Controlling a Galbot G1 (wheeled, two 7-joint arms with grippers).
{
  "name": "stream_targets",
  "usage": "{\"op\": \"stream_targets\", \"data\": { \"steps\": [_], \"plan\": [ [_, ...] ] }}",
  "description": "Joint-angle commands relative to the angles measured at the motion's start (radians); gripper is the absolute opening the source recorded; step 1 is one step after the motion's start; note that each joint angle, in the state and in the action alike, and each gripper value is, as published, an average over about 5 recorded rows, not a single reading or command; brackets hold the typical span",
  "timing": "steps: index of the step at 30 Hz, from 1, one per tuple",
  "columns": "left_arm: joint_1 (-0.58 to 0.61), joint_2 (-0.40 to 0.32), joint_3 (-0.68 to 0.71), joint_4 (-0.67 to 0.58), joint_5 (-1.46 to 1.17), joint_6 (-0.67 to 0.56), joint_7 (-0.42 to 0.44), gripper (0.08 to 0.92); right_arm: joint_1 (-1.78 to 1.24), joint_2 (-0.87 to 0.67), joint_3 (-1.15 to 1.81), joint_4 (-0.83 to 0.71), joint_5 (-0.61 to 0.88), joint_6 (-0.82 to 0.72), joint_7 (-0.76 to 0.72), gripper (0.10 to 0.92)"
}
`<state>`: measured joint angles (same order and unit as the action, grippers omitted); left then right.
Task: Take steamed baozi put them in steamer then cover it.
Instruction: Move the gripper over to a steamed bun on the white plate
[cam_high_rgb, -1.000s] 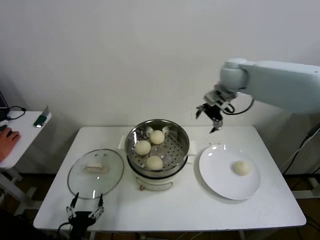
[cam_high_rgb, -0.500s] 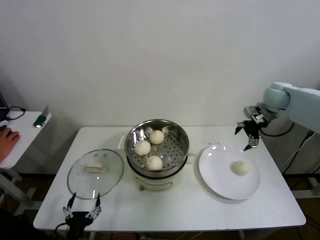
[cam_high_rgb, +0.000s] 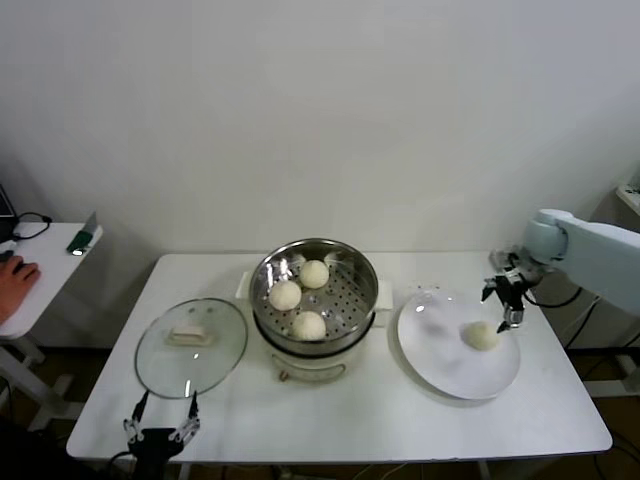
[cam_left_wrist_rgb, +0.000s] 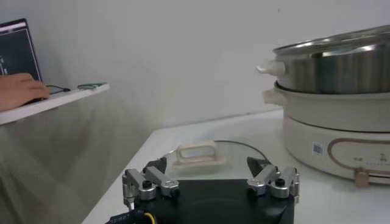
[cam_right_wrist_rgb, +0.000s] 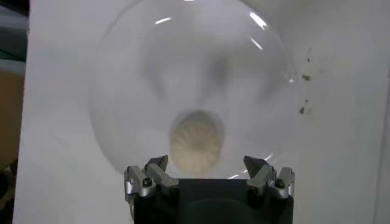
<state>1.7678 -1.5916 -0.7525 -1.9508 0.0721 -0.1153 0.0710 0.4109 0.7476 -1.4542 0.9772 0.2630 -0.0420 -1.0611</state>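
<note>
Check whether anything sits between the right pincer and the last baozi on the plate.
Nothing visible does. The right pincer hangs open just above the lone baozi on the white plate, with only bare plate around it in the right wrist view.

The steamer (cam_left_wrist_rgb: 341, 91) is cut off by the frame's edge in the left wrist view.

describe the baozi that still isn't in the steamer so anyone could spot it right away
Start at the white table and find the steamer in its middle; to the robot's right of it lies a flat white plate. The baozi sits alone on that plate, just under the open right gripper. The other three buns lie together on the steamer's perforated tray; this one is the only one on the plate.
</note>
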Motion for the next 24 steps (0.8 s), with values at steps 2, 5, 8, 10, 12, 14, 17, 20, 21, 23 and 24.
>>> {"op": "stream_targets", "data": {
  "steps": [2, 5, 8, 10, 12, 14, 17, 20, 21, 23, 24],
  "plan": [
    [0.004, 0.0, 0.0, -0.002, 0.002, 0.001, 0.0, 0.823, -0.162, 0.025, 0.114, -0.069, -0.081, -0.015, 0.012, 0.823],
    [0.003, 0.001, 0.002, -0.001, 0.004, 0.001, 0.001, 0.823, -0.174, 0.032, 0.129, -0.078, -0.085, -0.015, 0.018, 0.823],
    [0.004, 0.001, 0.004, -0.001, 0.005, 0.001, 0.001, 0.823, -0.183, 0.04, 0.148, -0.093, -0.088, -0.014, 0.028, 0.823],
    [0.004, 0.001, 0.005, -0.002, 0.006, 0.001, 0.001, 0.823, -0.186, 0.044, 0.159, -0.102, -0.092, -0.013, 0.032, 0.823],
    [0.004, 0.002, 0.005, -0.002, 0.007, 0.001, 0.0, 0.823, -0.187, 0.047, 0.164, -0.107, -0.096, -0.012, 0.034, 0.823],
    [0.005, 0.002, 0.005, -0.004, 0.007, 0.001, 0.0, 0.823, -0.189, 0.046, 0.166, -0.107, -0.1, -0.011, 0.034, 0.823],
    [0.006, 0.002, 0.004, -0.005, 0.007, 0.001, 0.0, 0.823, -0.195, 0.043, 0.17, -0.105, -0.108, -0.011, 0.034, 0.823],
    [0.006, 0.002, 0.004, -0.005, 0.007, 0.0, 0.0, 0.823, -0.203, 0.043, 0.186, -0.11, -0.117, -0.011, 0.042, 0.822],
    [0.006, 0.002, 0.004, -0.005, 0.007, 0.0, -0.001, 0.823, -0.206, 0.044, 0.193, -0.113, -0.119, -0.011, 0.046, 0.821],
    [0.006, 0.001, 0.005, -0.005, 0.007, 0.0, -0.001, 0.823, -0.212, 0.046, 0.206, -0.117, -0.117, -0.01, 0.054, 0.812],
    [0.006, 0.001, 0.005, -0.005, 0.007, 0.0, -0.001, 0.823, -0.214, 0.047, 0.21, -0.118, -0.116, -0.01, 0.057, 0.806]
  ]
}}
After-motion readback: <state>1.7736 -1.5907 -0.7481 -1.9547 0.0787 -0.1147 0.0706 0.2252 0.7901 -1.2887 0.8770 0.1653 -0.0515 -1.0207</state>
